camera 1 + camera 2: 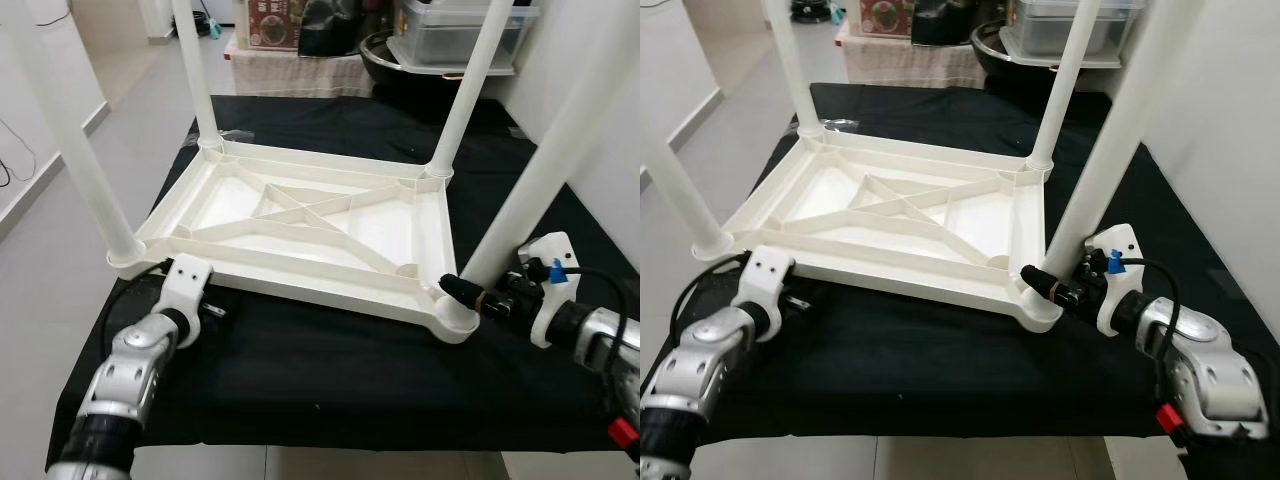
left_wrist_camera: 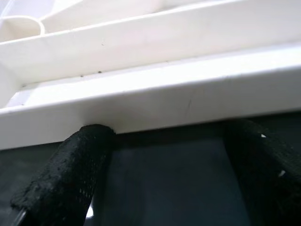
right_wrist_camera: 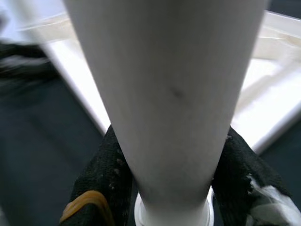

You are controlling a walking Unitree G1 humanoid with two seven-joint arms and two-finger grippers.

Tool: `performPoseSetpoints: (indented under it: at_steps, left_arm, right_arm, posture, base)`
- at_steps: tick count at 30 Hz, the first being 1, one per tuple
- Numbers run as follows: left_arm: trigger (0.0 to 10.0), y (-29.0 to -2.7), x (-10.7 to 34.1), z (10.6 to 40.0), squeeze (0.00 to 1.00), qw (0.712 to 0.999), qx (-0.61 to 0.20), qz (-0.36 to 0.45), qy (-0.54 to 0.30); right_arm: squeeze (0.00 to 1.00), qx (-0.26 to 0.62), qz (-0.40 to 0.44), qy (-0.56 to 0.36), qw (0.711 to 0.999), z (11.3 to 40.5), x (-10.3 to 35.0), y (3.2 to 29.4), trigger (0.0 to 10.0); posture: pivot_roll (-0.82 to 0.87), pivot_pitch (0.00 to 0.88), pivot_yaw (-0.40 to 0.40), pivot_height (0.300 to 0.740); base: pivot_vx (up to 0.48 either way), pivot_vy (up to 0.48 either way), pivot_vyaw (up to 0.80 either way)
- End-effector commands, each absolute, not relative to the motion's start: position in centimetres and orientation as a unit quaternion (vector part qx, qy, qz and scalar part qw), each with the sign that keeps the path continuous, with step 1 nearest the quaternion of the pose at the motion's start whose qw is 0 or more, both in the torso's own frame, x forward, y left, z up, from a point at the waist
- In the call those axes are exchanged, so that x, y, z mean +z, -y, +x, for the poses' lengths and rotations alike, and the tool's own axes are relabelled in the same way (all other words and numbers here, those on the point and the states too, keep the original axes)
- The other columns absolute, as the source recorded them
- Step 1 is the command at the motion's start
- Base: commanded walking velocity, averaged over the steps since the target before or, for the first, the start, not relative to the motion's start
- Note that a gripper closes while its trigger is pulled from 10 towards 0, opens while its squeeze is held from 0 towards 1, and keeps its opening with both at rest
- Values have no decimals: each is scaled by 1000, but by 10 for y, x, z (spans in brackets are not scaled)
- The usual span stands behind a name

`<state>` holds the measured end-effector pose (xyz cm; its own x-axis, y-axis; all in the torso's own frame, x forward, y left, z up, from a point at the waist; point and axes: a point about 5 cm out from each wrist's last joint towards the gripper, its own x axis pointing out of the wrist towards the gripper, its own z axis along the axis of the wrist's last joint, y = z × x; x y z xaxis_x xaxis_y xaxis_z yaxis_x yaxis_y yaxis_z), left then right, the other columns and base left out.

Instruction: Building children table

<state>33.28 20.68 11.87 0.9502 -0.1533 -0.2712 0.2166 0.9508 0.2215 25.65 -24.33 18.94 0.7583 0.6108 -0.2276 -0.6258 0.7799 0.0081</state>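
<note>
A white plastic table top lies upside down on a black-covered table. Four white legs stand up from its corners. My right gripper is shut on the base of the near right leg, just above its corner socket. In the right wrist view its fingers press both sides of that leg. My left gripper is open at the near left edge. Its fingertips touch the table top's rim beside the near left leg.
Behind the black table stand a clear plastic bin, a dark bowl and boxes. Grey floor runs along the left side and a white wall is close on the right. A black cable loops by my left wrist.
</note>
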Motion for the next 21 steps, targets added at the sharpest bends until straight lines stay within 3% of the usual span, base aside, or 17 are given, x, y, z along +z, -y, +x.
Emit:
performPoseSetpoints:
  at_steps: [1, 4, 12, 21]
  left_arm:
    - [10000, -211, 107, 332, 0, 974, -88, 143, -149]
    - [10000, -211, 112, 345, 0, 975, -90, 145, -143]
    - [10000, -200, 119, 356, 0, 974, -104, 156, -127]
    - [10000, -190, 121, 364, 0, 973, -121, 156, -116]
  right_arm:
    - [0, 390, -11, -111, 914, 249, 190, 230, 0]
    - [0, 479, 1, -142, 866, 227, 185, 207, 0]
    - [0, 551, 30, -133, 824, 211, 189, 180, 0]
    - [0, 585, 77, -112, 799, 205, 194, 150, 0]
  posture:
    - [22, 130, -39, 740]
    - [18, 116, -32, 740]
    - [18, 104, -31, 740]
    - [17, 99, -28, 740]
  base:
    - [0, 0, 0]
    - [0, 0, 0]
    - [0, 0, 0]
    - [0, 0, 0]
